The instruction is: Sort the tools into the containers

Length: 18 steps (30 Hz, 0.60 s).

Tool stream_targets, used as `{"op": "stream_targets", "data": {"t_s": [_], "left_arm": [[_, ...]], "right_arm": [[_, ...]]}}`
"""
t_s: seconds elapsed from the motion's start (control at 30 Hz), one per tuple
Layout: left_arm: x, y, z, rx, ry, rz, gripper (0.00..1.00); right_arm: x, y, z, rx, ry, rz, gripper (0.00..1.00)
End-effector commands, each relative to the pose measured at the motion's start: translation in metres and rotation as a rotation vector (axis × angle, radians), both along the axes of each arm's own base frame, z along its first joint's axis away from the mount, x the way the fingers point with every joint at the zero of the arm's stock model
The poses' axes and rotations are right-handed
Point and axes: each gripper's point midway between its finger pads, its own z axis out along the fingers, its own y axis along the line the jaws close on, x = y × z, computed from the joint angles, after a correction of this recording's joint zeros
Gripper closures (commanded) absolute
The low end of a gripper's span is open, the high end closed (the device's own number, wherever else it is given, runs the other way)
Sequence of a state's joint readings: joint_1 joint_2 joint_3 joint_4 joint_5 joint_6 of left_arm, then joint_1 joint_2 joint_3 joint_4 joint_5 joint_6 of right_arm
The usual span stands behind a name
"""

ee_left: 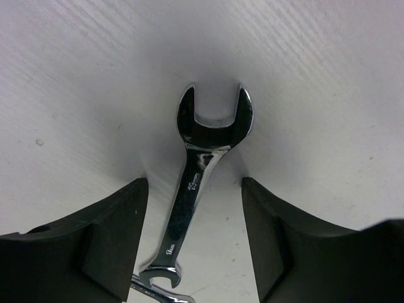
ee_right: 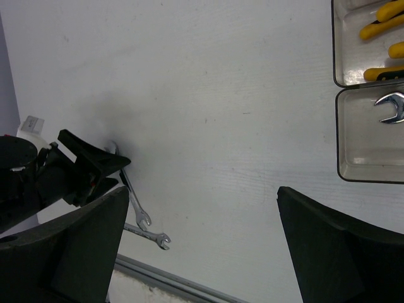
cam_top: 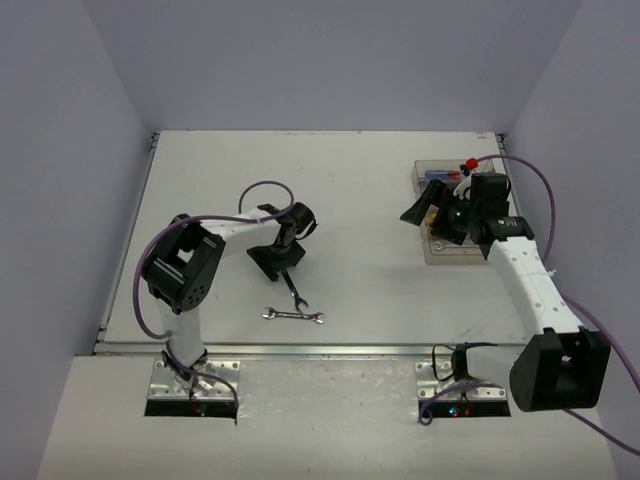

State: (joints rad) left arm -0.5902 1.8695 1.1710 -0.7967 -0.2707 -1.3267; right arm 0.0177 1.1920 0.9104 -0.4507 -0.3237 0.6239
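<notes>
A silver wrench (ee_left: 197,183) lies flat on the white table between the fingers of my open left gripper (ee_left: 196,243), which is low over its handle without closing on it. A second silver wrench (ee_left: 158,291) crosses under its near end. In the top view the left gripper (cam_top: 283,268) is above the first wrench (cam_top: 293,291), with the second wrench (cam_top: 293,316) just nearer. My right gripper (cam_top: 420,212) is open and empty, hovering at the left side of the clear containers (cam_top: 440,252). One bin (ee_right: 369,167) holds a wrench (ee_right: 391,107); the bin beside it holds yellow-handled pliers (ee_right: 382,28).
The far bins hold blue and red screwdriver handles (cam_top: 447,175). The table's metal front edge (cam_top: 300,349) runs just nearer than the wrenches. In the right wrist view both loose wrenches (ee_right: 135,203) and the left gripper (ee_right: 76,170) show at the left.
</notes>
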Motion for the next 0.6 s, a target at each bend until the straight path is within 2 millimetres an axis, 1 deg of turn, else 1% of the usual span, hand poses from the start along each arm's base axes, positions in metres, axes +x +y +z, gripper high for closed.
{"op": "stream_targets", "data": {"t_s": [0.0,0.1,0.17,0.27,0.37,0.4,0.47,0.53,0.57], "left_arm": [[-0.035,-0.012,-0.021,-0.027,0.103,-0.060,0.42],[-0.041,-0.012,-0.021,-0.025,0.105,-0.067,0.43],[-0.045,-0.010,-0.022,-0.014,0.114,-0.077,0.46],[-0.052,-0.003,-0.026,0.021,0.132,-0.084,0.46],[-0.056,0.003,-0.035,0.053,0.156,-0.097,0.48],[-0.056,0.004,-0.037,0.061,0.159,-0.102,0.52],[-0.054,0.004,-0.039,0.064,0.159,-0.105,0.65],[-0.054,0.004,-0.042,0.065,0.159,-0.108,0.74],[-0.054,0.004,-0.042,0.065,0.158,-0.107,0.82]], "right_arm": [[-0.002,0.004,0.015,0.001,-0.060,0.025,0.01],[-0.005,0.003,0.018,0.000,-0.072,0.023,0.01],[-0.007,0.003,0.020,0.001,-0.079,0.024,0.01],[-0.010,0.005,0.022,0.006,-0.085,0.031,0.01],[-0.014,0.007,0.026,0.021,-0.097,0.039,0.01],[-0.015,0.008,0.027,0.025,-0.103,0.041,0.01],[-0.017,0.011,0.031,0.039,-0.115,0.054,0.01],[-0.019,0.015,0.034,0.055,-0.119,0.075,0.01],[-0.022,0.020,0.036,0.075,-0.125,0.110,0.01]]}}
